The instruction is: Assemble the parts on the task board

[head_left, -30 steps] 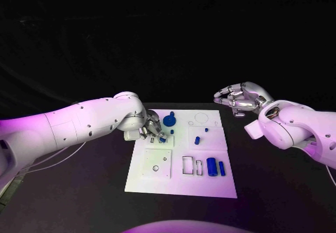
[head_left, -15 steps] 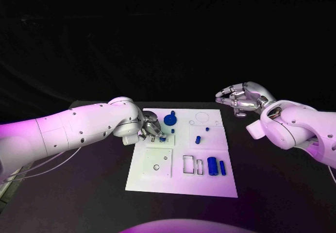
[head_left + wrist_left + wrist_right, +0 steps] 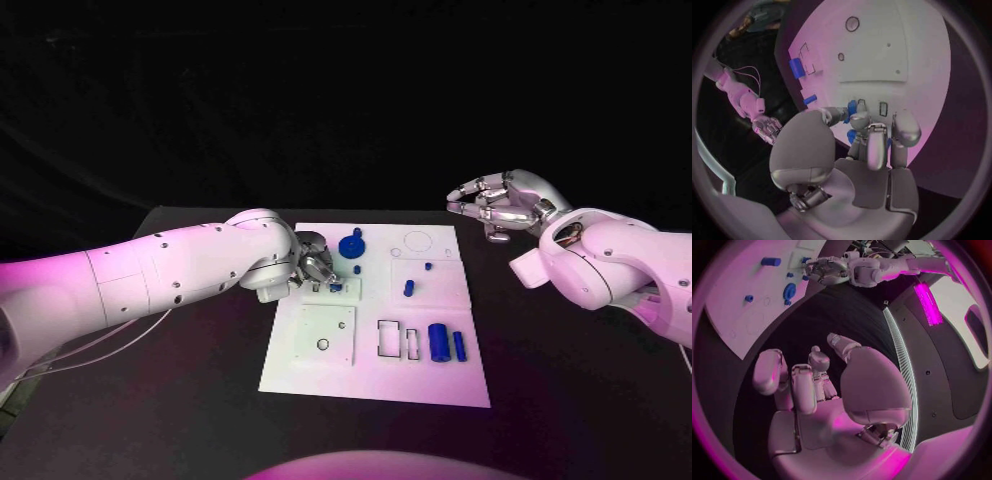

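The white task board point(image 3: 378, 372) lies mid-table. My left hand point(image 3: 313, 268) hovers low over its upper left area, its fingertips pinching a small blue part point(image 3: 335, 287); in the left wrist view that blue part point(image 3: 852, 108) sits between the thumb and a fingertip. A round blue knob part point(image 3: 352, 243) stands just beyond the hand. Small blue pegs point(image 3: 407, 288) stand in the board's upper right area. Two blue cylinders point(image 3: 436, 340) lie at the lower right. My right hand point(image 3: 498, 207) hangs raised off the board's far right corner, fingers curled in, holding nothing.
Rectangular slots point(image 3: 388, 340) and a square plate with a small hole point(image 3: 325, 333) mark the board's near half. An outlined circle point(image 3: 417, 242) marks the far right corner. Bare black table point(image 3: 577, 380) lies on both sides of the board.
My left forearm has swung slightly, while its hand stays at the same spot on the board with the blue part. The right hand has barely moved.
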Controlling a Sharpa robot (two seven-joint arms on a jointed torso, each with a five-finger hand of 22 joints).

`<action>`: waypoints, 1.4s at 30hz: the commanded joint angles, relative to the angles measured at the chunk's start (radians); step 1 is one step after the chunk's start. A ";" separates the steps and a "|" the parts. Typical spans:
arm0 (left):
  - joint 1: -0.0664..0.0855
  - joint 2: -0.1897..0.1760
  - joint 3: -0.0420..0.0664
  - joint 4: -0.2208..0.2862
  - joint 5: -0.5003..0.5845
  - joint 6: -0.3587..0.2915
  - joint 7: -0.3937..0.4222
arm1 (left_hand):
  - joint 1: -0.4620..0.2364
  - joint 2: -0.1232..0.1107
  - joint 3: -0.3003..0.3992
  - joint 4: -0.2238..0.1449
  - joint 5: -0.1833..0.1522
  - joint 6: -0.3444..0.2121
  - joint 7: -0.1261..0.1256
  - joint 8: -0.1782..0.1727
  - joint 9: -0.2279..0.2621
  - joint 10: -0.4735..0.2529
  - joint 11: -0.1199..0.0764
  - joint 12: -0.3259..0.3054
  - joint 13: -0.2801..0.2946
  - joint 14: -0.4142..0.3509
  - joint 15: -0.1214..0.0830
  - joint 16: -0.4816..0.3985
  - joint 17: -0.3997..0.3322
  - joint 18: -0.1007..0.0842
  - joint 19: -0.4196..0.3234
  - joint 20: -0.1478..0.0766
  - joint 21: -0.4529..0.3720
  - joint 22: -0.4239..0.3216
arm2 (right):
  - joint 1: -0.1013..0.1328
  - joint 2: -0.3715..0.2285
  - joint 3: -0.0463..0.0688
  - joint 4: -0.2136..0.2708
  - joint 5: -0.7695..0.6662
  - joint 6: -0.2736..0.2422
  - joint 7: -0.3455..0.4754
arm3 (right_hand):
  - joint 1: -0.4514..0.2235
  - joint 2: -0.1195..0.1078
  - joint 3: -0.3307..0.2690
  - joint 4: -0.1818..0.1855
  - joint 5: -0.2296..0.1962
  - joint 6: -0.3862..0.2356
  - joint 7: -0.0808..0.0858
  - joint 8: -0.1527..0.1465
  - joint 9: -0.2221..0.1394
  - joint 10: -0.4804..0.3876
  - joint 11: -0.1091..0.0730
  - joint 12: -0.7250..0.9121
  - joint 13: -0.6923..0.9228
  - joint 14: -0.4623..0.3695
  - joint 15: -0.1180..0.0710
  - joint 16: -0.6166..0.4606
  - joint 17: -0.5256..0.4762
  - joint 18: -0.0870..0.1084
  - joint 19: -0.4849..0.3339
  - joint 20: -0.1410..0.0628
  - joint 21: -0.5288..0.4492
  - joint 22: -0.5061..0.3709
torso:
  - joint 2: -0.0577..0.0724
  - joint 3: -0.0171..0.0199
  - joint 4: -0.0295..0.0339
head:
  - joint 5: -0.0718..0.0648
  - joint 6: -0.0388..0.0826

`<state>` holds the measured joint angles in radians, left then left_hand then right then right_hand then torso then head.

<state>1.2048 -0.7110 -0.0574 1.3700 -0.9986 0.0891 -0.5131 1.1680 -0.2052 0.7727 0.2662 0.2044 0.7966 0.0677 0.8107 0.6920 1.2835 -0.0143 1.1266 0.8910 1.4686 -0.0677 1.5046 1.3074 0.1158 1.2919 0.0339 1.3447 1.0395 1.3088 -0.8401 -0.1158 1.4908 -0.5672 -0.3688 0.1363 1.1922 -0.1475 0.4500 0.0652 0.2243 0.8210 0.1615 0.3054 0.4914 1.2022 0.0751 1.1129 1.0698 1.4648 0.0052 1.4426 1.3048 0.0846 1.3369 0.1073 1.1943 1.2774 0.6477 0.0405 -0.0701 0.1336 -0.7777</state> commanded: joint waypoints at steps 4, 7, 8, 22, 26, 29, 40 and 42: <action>-0.002 0.002 0.000 0.002 -0.046 -0.012 -0.009 | -0.013 -0.004 0.223 -0.223 0.021 0.016 -0.004 0.005 0.004 0.009 -0.001 0.001 -0.004 0.071 -0.008 0.008 0.132 -0.012 0.011 0.001 0.007 0.006 | -0.002 0.000 0.000 0.002 -0.007 0.005 0.008 | -0.006 0.001 0.000 0.004 0.004 -0.009 0.000 0.005 0.002 -0.006 -0.001 -0.004 -0.001 0.040 -0.005 -0.002 -0.001 0.010 -0.005 -0.002 -0.006 -0.001 | 0.001 0.0006 0.0009 | -0.006 -0.001; -0.003 0.001 0.000 0.003 -0.053 -0.001 -0.014 | -0.022 -0.010 0.227 -0.227 0.059 0.020 -0.007 0.012 0.008 0.006 -0.004 -0.014 -0.029 0.072 -0.010 0.010 0.136 -0.012 0.013 -0.002 0.010 0.009 | -0.002 -0.001 0.000 0.002 -0.008 0.003 0.005 | -0.005 0.001 0.001 0.004 0.004 -0.010 0.000 0.005 0.002 -0.007 -0.001 -0.004 -0.001 0.040 -0.005 -0.002 0.000 0.010 -0.004 -0.002 -0.005 0.001 | 0.002 0.0007 0.0009 | -0.009 -0.001; -0.003 0.000 0.000 0.003 -0.054 0.002 -0.015 | -0.024 -0.011 0.228 -0.228 0.064 0.021 -0.007 0.013 0.008 0.006 -0.005 -0.014 -0.030 0.072 -0.011 0.010 0.136 -0.012 0.013 -0.002 0.011 0.010 | -0.002 -0.001 0.000 0.002 -0.008 0.002 0.004 | -0.005 0.001 0.001 0.004 0.004 -0.010 0.000 0.005 0.002 -0.007 -0.001 -0.004 -0.001 0.040 -0.005 -0.002 0.000 0.010 -0.004 -0.002 -0.005 0.001 | 0.002 0.0009 0.0004 | -0.008 -0.002; -0.003 0.000 0.001 0.003 -0.067 0.030 -0.029 | -0.030 -0.015 0.229 -0.232 0.096 0.023 -0.009 0.017 0.011 0.008 -0.007 -0.019 -0.039 0.072 -0.013 0.012 0.139 -0.013 0.015 -0.004 0.014 0.015 | -0.002 0.000 0.000 -0.001 -0.014 -0.001 -0.006 | -0.006 0.001 0.000 0.005 0.004 -0.011 0.000 0.006 0.002 -0.006 -0.001 -0.004 0.000 0.040 -0.005 -0.003 -0.001 0.010 -0.006 -0.002 -0.007 -0.001 | 0.000 0.0013 0.0009 | -0.004 -0.006; -0.003 0.000 0.001 0.002 -0.072 0.028 -0.030 | -0.031 -0.015 0.229 -0.233 0.098 0.023 -0.009 0.017 0.011 0.008 -0.007 -0.019 -0.040 0.072 -0.013 0.013 0.139 -0.013 0.015 -0.004 0.014 0.015 | -0.003 0.000 0.000 -0.001 -0.014 -0.001 -0.006 | -0.006 0.001 0.000 0.005 0.004 -0.011 0.000 0.006 0.003 -0.006 -0.001 -0.003 0.000 0.040 -0.005 -0.003 0.000 0.010 -0.006 -0.002 -0.007 -0.001 | 0.001 0.0011 0.0005 | -0.003 -0.006; -0.003 0.001 0.001 0.002 -0.074 0.028 -0.031 | -0.031 -0.015 0.229 -0.233 0.098 0.023 -0.009 0.017 0.011 0.008 -0.007 -0.019 -0.040 0.072 -0.013 0.013 0.139 -0.013 0.015 -0.004 0.014 0.015 | -0.003 0.000 0.000 -0.001 -0.014 -0.001 -0.006 | -0.006 0.000 0.000 0.006 0.005 -0.011 0.000 0.007 0.003 -0.005 -0.001 -0.002 0.001 0.040 -0.005 -0.002 0.000 0.010 -0.005 -0.002 -0.007 -0.001 | 0.001 0.0010 0.0004 | -0.002 -0.005; -0.003 0.004 0.001 0.004 -0.078 0.043 -0.037 | -0.031 -0.016 0.228 -0.234 0.101 0.024 -0.010 0.018 0.012 0.015 -0.007 -0.009 -0.026 0.072 -0.013 0.011 0.136 -0.015 0.019 -0.004 0.018 0.024 | -0.004 0.000 0.000 -0.001 -0.014 0.000 -0.005 | -0.006 0.000 0.000 0.006 0.005 -0.011 0.000 0.007 0.003 -0.005 -0.001 -0.002 0.001 0.040 -0.005 -0.002 0.000 0.010 -0.005 -0.002 -0.007 -0.001 | 0.000 0.0011 0.0006 | -0.002 -0.007; -0.003 0.005 0.001 0.004 -0.079 0.048 -0.038 | -0.032 -0.016 0.228 -0.234 0.105 0.025 -0.010 0.019 0.012 0.018 -0.007 -0.005 -0.021 0.071 -0.014 0.011 0.135 -0.016 0.022 -0.004 0.021 0.030 | -0.004 0.000 0.000 -0.001 -0.014 0.001 -0.005 | -0.007 0.000 -0.001 0.007 0.005 -0.011 0.000 0.008 0.004 -0.004 -0.001 0.000 0.002 0.040 -0.005 -0.003 0.000 0.010 -0.005 -0.002 -0.008 -0.001 | 0.000 0.0012 0.0007 | -0.002 -0.007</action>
<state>1.2020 -0.7089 -0.0567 1.3711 -1.0703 0.1097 -0.5474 1.1364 -0.2291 0.7727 0.2661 0.3036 0.8158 0.0621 0.8223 0.7025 1.2931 -0.0224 1.1182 0.8685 1.4688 -0.0751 1.5134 1.3073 0.1161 1.3064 0.0268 1.3594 1.0672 1.3057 -0.8410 -0.1160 1.4891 -0.5712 -0.3730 0.1301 1.1923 -0.1475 0.4501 0.0651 0.2242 0.8144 0.1609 0.3091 0.4937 1.2022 0.0751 1.1129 1.0710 1.4648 0.0052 1.4426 1.3049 0.0846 1.3372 0.1074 1.1904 1.2775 0.6482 0.0415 -0.0698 0.1324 -0.7850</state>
